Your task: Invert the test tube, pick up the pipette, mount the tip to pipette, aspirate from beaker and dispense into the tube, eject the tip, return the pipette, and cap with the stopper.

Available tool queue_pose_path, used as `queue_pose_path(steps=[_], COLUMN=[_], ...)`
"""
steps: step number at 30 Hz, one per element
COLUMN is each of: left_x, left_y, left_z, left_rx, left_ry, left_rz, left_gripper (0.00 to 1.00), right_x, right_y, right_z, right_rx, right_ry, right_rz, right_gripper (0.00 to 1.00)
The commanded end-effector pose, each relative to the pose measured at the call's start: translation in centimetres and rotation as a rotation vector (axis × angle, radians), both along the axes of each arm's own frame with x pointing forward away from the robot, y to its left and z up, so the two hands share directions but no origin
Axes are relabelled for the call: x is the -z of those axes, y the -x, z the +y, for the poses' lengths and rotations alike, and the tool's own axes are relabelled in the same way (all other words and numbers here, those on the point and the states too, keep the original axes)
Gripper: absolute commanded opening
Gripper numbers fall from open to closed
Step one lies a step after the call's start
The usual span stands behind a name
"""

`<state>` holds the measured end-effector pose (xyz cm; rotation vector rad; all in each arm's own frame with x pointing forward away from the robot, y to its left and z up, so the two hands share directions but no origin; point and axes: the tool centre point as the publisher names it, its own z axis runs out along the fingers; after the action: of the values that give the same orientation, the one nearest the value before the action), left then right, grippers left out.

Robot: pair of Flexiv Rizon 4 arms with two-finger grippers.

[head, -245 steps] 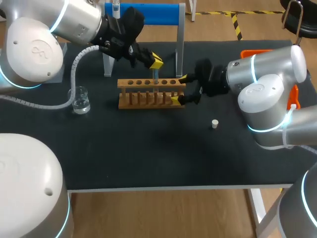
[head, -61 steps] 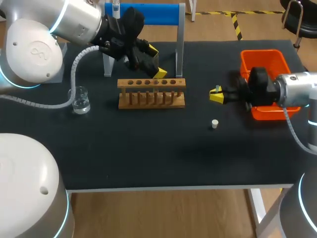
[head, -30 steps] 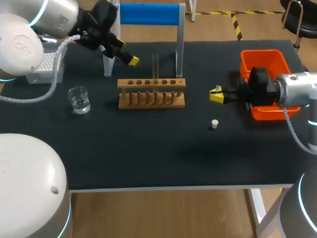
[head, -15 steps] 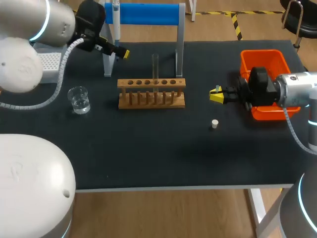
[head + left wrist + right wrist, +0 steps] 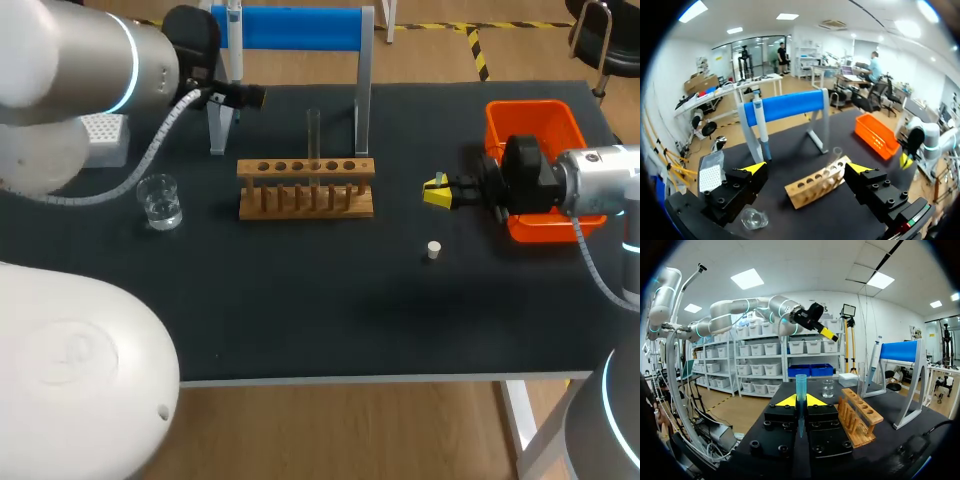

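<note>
**Stage of task.** Tube (image 5: 313,130) stood upright in the rack (image 5: 305,190), so inversion appeared done. Pipette (image 5: 760,125) hung on its stand (image 5: 787,106), not yet picked up. Stopper (image 5: 433,250) lay on the surface (image 5: 300,300). Left end effector (image 5: 806,168) was spread wide and empty, facing the pipette. Right end effector (image 5: 436,190) was clamped on a blue tip (image 5: 800,387), not yet mounted. Aspirating, dispensing, ejecting and capping remained.

My left gripper (image 5: 250,97) hangs over the back of the bench (image 5: 330,300), beside the blue stand (image 5: 300,28) where the pipette (image 5: 235,18) hangs. The wooden rack (image 5: 306,187) sits in the middle with one test tube (image 5: 314,135) standing up in it. The beaker (image 5: 160,200) is on its left. My right gripper (image 5: 434,190) is by the orange bin (image 5: 535,125) and grips a small pipette tip (image 5: 438,179). The white stopper (image 5: 433,250) lies near it.
</note>
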<state>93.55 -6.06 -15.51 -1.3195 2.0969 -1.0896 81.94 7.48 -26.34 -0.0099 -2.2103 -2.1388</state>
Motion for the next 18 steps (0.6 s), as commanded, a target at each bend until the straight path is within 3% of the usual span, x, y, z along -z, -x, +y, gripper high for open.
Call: queue_pose_path(steps=[1, 18], left_x=[0.6, 0.5], left_y=[-0.9, -5.6], left_z=[-0.6, 0.0], left_rx=[-0.229, -0.385], left_ry=[-0.105, -0.123], left_rz=[-0.092, -0.165], left_gripper=[1.00, 1.00], right_x=[0.0, 0.0], right_y=[0.1, 0.1], right_z=[0.0, 0.0], right_rx=[0.001, 0.001], right_ry=[0.001, 0.001], right_rz=[-0.001, -0.001], right_gripper=[0.00, 0.00])
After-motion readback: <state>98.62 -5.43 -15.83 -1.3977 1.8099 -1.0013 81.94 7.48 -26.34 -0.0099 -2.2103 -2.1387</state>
